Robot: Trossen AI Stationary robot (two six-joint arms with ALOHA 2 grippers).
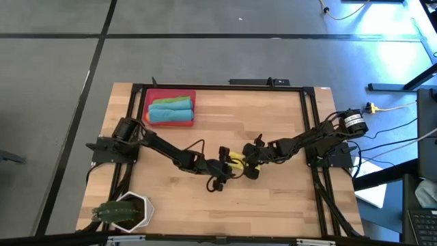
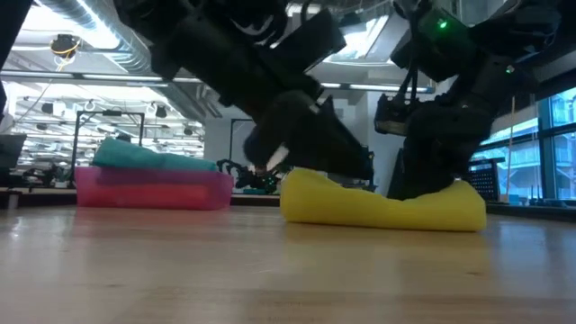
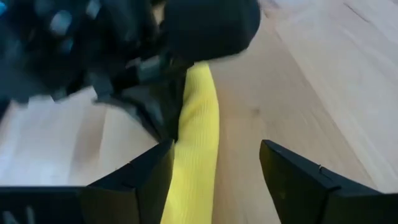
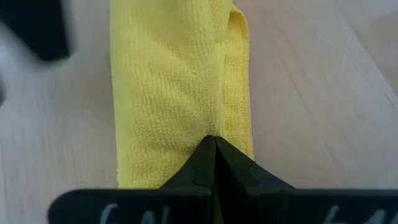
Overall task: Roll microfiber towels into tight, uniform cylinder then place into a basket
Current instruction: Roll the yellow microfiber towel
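Yellow towel rolled, not yet in the basket

The yellow towel [image 4: 180, 93] lies as a roll mid-surface; the left gripper [image 3: 214, 177] has its fingers spread, both above the roll, while the right gripper [image 4: 214, 163] presses its closed fingers onto it. Teal, green and orange rolls [image 1: 169, 109] already sit in the basket [image 1: 169, 124]; the yellow one remains to be carried over, by my judgement.

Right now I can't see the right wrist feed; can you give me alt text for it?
The right gripper, fingers shut, is pinching the edge of a rolled yellow towel that lies lengthwise on the light wooden table. A folded flap runs along one side of the roll, and a dark blurred shape sits in a far corner.
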